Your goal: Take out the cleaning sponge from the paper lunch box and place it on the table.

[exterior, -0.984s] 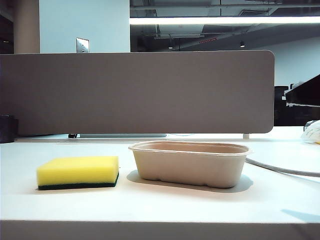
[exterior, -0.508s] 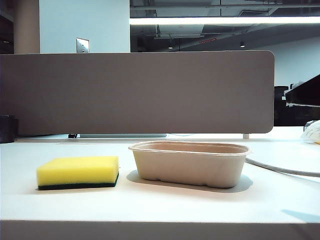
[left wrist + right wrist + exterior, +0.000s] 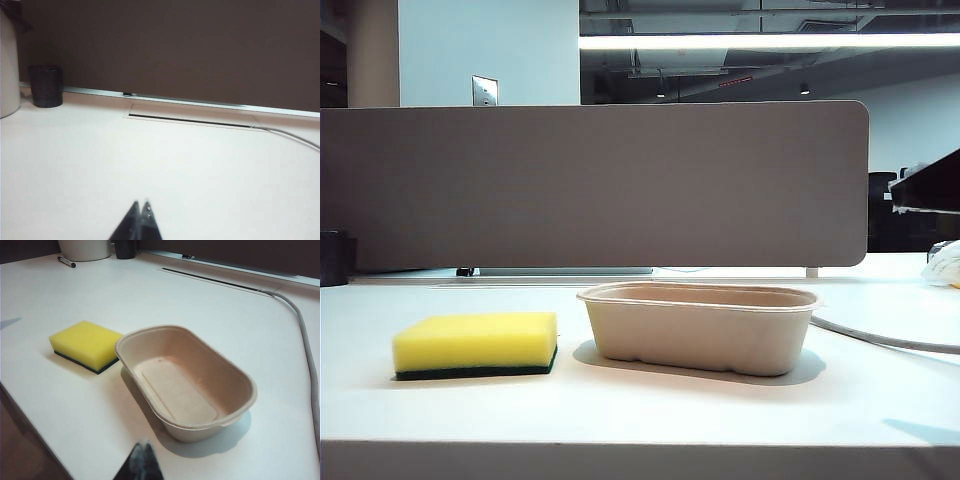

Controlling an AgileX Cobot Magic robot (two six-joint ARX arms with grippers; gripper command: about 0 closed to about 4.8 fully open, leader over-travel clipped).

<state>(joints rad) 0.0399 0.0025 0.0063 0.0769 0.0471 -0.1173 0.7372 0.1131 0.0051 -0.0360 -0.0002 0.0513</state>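
Note:
The yellow cleaning sponge [image 3: 476, 344] lies flat on the white table [image 3: 640, 410], green layer down, just left of the beige paper lunch box [image 3: 700, 326]. The right wrist view shows the sponge [image 3: 86, 345] beside the box [image 3: 186, 381], whose inside holds nothing. My left gripper [image 3: 141, 205] is shut with nothing in it, over bare table facing the divider. My right gripper [image 3: 142, 445] is shut too, hovering to the right of the box. Only the right gripper shows in the exterior view.
A grey-brown divider panel [image 3: 595, 185] runs along the back edge. A grey cable [image 3: 880, 340] trails on the table right of the box. A dark cup [image 3: 46, 86] and a white container [image 3: 9, 60] stand at the back left. A pen [image 3: 66, 262] lies far from the sponge.

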